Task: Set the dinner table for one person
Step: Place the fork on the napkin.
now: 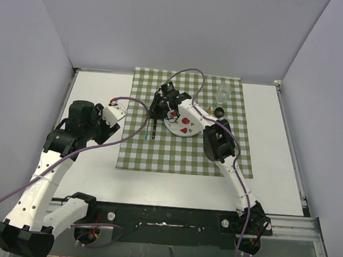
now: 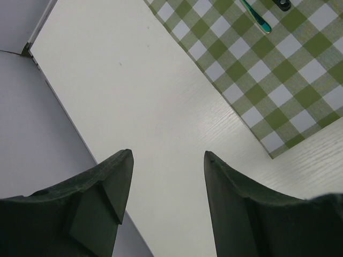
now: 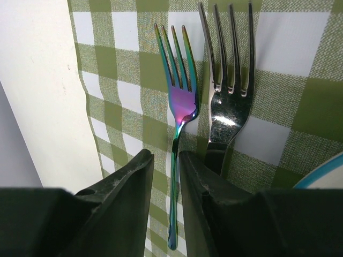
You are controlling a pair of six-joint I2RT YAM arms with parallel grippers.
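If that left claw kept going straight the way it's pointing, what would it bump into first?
The left gripper would likely meet the bare dinner table first, just short of the checked cloth; nothing lies between.

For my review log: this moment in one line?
left hand: open, empty | right hand: slightly open over rainbow fork | dark fork beside it on cloth

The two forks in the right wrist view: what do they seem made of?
The rainbow fork looks like metal with a polished iridescent coating, going by its purple, blue and green sheen. The dark-handled fork looks like polished steel, with bright mirror glints; its handle appears black, material unclear.
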